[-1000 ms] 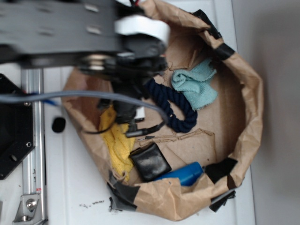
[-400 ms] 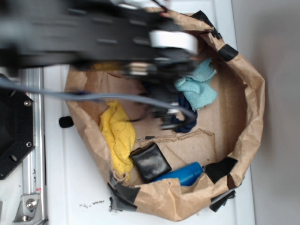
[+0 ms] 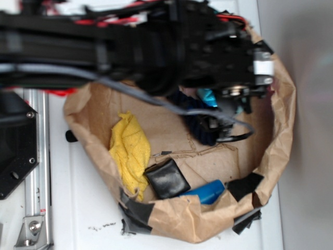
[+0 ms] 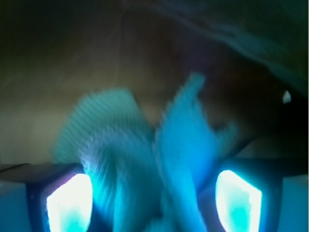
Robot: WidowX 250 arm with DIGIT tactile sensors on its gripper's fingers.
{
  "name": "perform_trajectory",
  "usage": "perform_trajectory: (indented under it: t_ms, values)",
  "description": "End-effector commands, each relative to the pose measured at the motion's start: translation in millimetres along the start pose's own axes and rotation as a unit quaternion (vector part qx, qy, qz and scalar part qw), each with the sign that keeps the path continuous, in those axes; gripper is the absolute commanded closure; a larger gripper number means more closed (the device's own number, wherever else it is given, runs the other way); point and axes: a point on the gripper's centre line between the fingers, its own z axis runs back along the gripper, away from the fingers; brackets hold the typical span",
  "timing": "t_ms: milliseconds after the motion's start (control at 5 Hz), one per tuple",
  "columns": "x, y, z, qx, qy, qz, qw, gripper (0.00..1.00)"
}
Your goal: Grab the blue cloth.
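Blue cloth (image 4: 159, 164): a soft, fuzzy terry towel, judged light, limp and non-slippery, unlikely to be harmed by a firm pinch; it is seen in the wrist view bunched into raised folds directly between the two finger pads (image 4: 70, 203). A raised fold at the middle is judged the best place for a hold. The gripper (image 4: 154, 205) is held apart, one pad on either side of the cloth, nothing yet clamped. In the exterior view the cloth (image 3: 207, 97) is almost wholly hidden beneath the arm, toward the far side of the brown paper bag (image 3: 270, 151). Surface: creased paper, walled by the rolled rim. Also lodged within: a navy rope (image 3: 205, 133) just beside the cloth, a yellow cloth (image 3: 129, 151), a black block (image 3: 166, 179), a blue tube (image 3: 205, 192).
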Motion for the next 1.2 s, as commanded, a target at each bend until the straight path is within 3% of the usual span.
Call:
perform_trajectory:
  t_ms: [0, 600, 800, 1000]
  values:
    - [5.6, 11.9, 1.8, -0.014, -0.008, 0.008, 1.000, 1.00]
    - [-39.7, 10.5, 144.7, -0.020, 0.007, 0.011, 1.000, 1.00]
    - [-39.1, -2.5, 164.6, -0.020, 0.051, -0.021, 0.998, 1.00]
    - [-45.8, -21.2, 170.7, -0.026, 0.067, -0.053, 0.996, 1.00]
